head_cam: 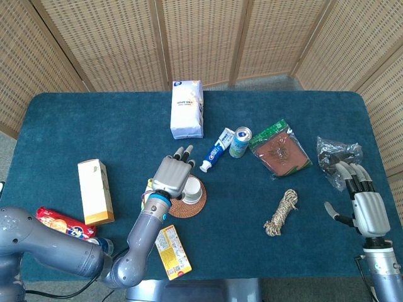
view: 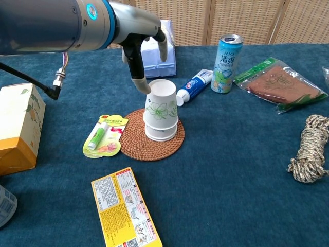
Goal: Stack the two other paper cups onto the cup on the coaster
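Paper cups (view: pixel 161 109) below left robot hand (view: pixel 145 52)

— Lower cup (view: pixel 161 135)?
— Swallowed by the upper cup (view: pixel 161 105) in the chest view, bar a band at the bottom. Couldn't tell how many sat nested there.
— From the head view?
— Partly masked by the left hand (head_cam: pixel 173 175).
— Edges?
— Chopped the yellow box (view: pixel 123 211) at the bottom, the carton (view: pixel 15 128) at the left, the rope (view: pixel 308 149) at the right. Missed the right hand (head_cam: pixel 367 211) in the chest view. Print on the box: too small to read.
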`<state>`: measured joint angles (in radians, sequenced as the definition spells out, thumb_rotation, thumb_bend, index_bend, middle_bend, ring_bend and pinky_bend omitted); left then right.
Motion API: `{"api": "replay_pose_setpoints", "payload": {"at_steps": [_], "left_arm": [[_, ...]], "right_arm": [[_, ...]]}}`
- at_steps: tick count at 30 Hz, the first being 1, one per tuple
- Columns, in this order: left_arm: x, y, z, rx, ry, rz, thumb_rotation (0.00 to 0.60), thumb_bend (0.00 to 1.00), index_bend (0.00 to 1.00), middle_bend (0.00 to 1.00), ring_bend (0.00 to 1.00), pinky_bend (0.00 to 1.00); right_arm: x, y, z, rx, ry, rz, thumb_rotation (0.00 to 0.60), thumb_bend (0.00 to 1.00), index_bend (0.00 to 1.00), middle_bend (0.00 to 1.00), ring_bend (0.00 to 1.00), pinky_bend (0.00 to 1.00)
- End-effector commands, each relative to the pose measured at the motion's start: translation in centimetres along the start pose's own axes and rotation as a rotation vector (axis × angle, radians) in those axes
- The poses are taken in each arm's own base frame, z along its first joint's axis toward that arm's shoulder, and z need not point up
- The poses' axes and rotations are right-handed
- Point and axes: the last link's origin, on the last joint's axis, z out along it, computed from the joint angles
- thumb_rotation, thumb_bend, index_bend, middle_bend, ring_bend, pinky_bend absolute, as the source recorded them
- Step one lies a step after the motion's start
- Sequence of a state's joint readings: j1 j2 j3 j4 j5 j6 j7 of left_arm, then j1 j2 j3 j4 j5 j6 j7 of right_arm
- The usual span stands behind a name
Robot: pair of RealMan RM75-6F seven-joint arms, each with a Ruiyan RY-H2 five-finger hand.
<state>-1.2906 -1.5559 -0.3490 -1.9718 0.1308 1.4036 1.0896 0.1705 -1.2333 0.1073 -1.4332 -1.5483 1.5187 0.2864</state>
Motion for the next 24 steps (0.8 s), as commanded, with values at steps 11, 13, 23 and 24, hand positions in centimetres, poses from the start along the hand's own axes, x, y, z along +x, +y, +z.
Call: {"api": "replay_pose_setpoints", "payload": {"at_steps": [11,13,23,24], "left_arm": [[0.5,-3.7,-1.0,-0.025,0.109,-0.019,0.600,0.23,0.00,0.00,0.00,0.22],[-0.1,-4.1,-0.8,-0.027,0.096,-0.048,0.600,0.23,0.00,0.00,0.00,0.21],[-1.6,-2.9,0.7,-0.080,0.119,-0.056,0.600,0.23,0.00,0.00,0.00,0.19],[-1.6,-2.6,0.9,-0.085,0.124,-0.059,0.600,0.23,0.00,0.00,0.00,0.19]], "right_arm": [[-0.1,-0.2,0.0,0.004,-0.005,0.002,0.600,0.33,0.04,0.00,0.00,0.10],[-0.2,-0.2,-0.1,0.005,-0.008,0.001,0.600,0.33,0.04,0.00,0.00,0.10],[-0.4,-0.2,-0.1,0.004,-0.013,-0.009,0.600,0.33,0.04,0.00,0.00,0.10],[-0.4,-0.1,-0.1,0.003,-0.012,-0.007,0.600,0.33,0.04,0.00,0.00,0.10]]}}
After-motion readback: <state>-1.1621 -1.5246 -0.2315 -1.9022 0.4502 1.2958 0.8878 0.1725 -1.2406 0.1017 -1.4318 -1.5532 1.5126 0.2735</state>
